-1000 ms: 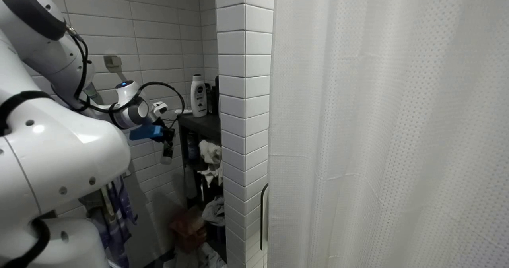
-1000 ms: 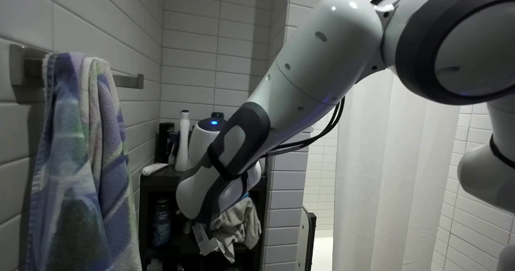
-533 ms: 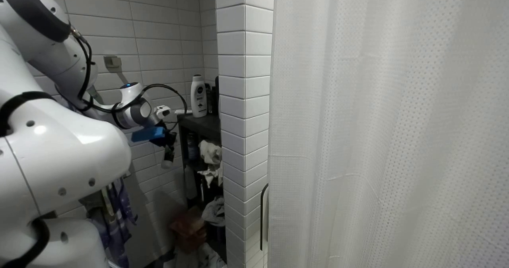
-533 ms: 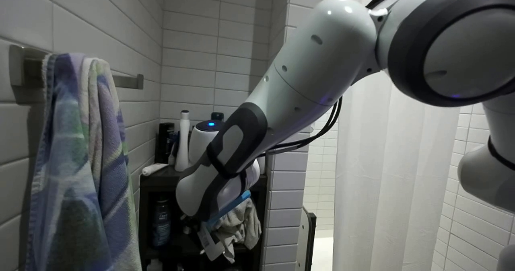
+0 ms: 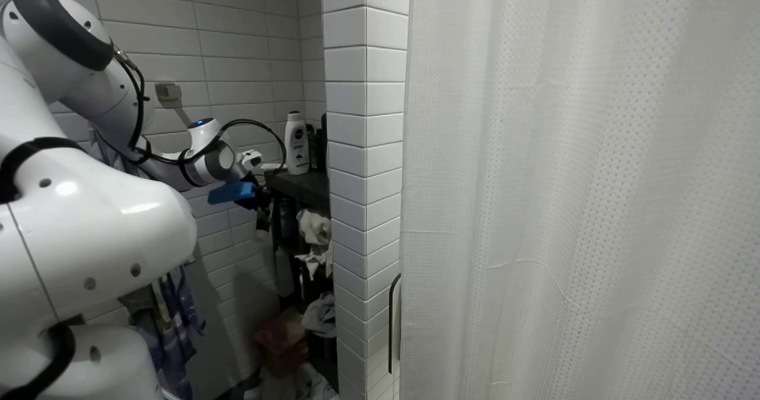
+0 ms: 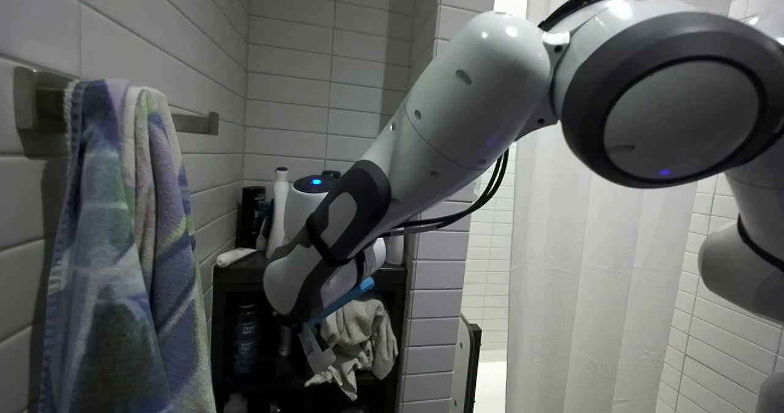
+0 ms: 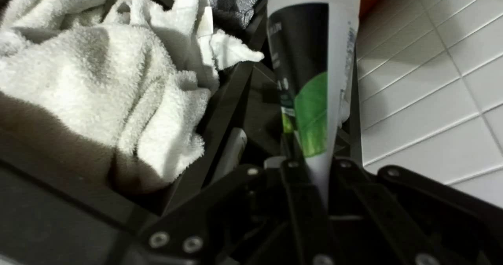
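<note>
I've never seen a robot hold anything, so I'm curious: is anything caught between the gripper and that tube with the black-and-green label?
Nothing visible. In the wrist view, the gripper is closed directly on the narrow end of the squeeze tube. The white towel lies left in that picture, not between them.

The black open-fronted shelf unit (image 6: 245, 278) is confined by a white-tiled wall (image 7: 424, 100) on 1 side and a white-tiled pillar (image 6: 436, 284) on the other. Beneath its top, a crumpled white terry towel (image 7: 157, 80) obstructs the pillar side; 1 dark blue cylindrical bottle (image 6: 246, 339) occupies the wall side. In an exterior view, a white plastic tube with black-and-green label (image 6: 317, 348) projects across the gap between them. 1 tall white plastic bottle (image 5: 297, 145) obstructs the shelf top; open air noted above it.
</note>
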